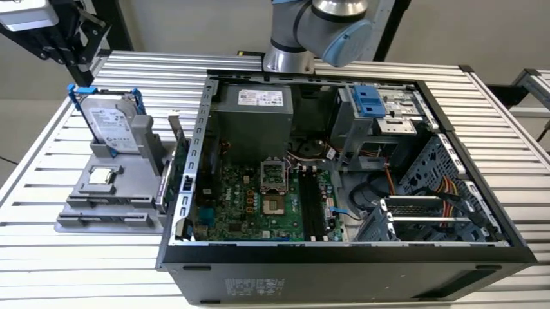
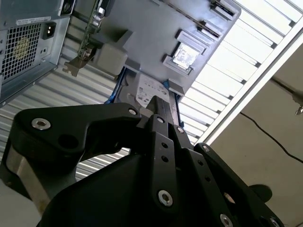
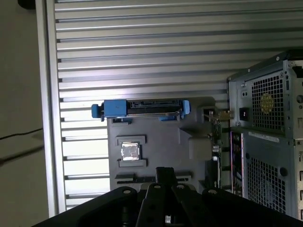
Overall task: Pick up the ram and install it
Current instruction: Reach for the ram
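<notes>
1. The claw (image 1: 82,74) is seen at the upper left of the exterior view. It is raised above the gray holder (image 1: 73,199), which is set on the worktop (image 1: 35,244) beside the open case (image 1: 344,254).
2. In both wrist views its fingers (image 2: 160,111) are pressed together, and nothing is seen pinched between them.
3. The ram (image 3: 135,179) is judged to be the dark narrow strip stood on edge in a slot at the holder's front end, at the lower left of the exterior view. It is seen edge-on, so this is not certain.
4. It is probably kept upright there so that its long top edge can be gripped from above.
5. The drive (image 1: 112,125) is stood in the same holder, likely for the same reason.
6. The case is laid on its side, so the board's long black slots (image 1: 311,206) are turned upward and can be reached from above. They appear unfilled, so the installation is judged not yet done.
7. In the first wrist view the claw's tip is seen against the ram's slot, but this does not show that it is aimed there.
</notes>
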Robot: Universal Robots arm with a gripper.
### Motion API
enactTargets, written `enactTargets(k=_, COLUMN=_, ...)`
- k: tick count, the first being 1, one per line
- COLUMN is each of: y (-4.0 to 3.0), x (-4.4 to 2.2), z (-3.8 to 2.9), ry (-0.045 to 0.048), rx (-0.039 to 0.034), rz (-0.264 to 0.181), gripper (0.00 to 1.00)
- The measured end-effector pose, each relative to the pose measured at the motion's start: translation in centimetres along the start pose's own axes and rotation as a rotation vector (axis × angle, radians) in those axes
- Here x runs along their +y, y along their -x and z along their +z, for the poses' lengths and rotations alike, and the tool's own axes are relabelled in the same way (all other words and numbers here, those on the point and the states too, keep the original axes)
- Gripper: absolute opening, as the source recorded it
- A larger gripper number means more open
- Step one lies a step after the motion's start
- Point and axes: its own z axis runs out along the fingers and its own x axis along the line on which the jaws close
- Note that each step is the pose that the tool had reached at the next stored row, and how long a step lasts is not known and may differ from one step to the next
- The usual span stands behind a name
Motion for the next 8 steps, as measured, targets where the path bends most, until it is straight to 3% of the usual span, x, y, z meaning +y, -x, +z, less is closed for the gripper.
enactTargets(k=8, y=-0.13, x=-0.34, z=0.02, ry=0.0000, rx=0.0002, rz=-0.001, gripper=0.00)
